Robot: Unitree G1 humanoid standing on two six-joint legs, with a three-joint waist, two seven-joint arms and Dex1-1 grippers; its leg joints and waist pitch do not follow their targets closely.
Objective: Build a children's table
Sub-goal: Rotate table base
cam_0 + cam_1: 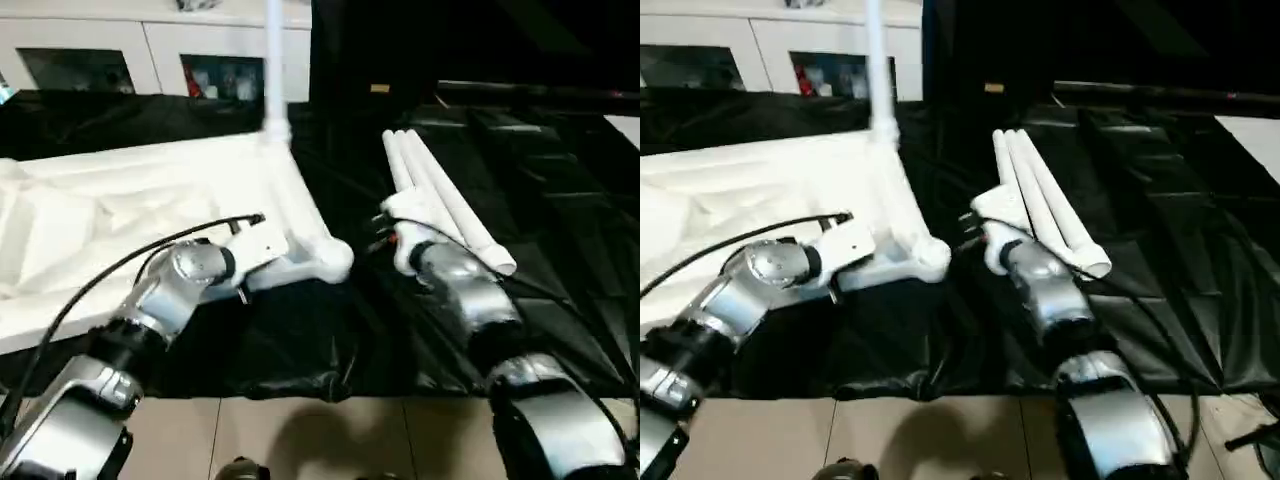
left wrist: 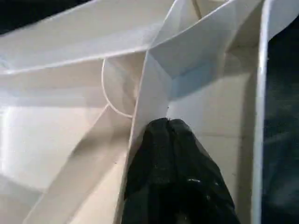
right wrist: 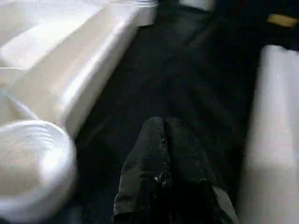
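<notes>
Both jaws closed: left gripper [image 2: 163, 122] against tabletop [image 1: 120, 210] rib; right gripper [image 3: 162, 122] empty.

Head cameras: my two eyes, side by side, look forward and down over my forearms; both share tabletop [image 1: 150, 215], leg bundle [image 1: 440, 195], cabinet [image 1: 140, 55] behind.
Left wrist camera: looks along left pincer [image 2: 164, 122], very close to tabletop ribs.
Right wrist camera: looks along right pincer [image 3: 161, 122], low over black surface [image 3: 187, 70], between tabletop and legs.
</notes>
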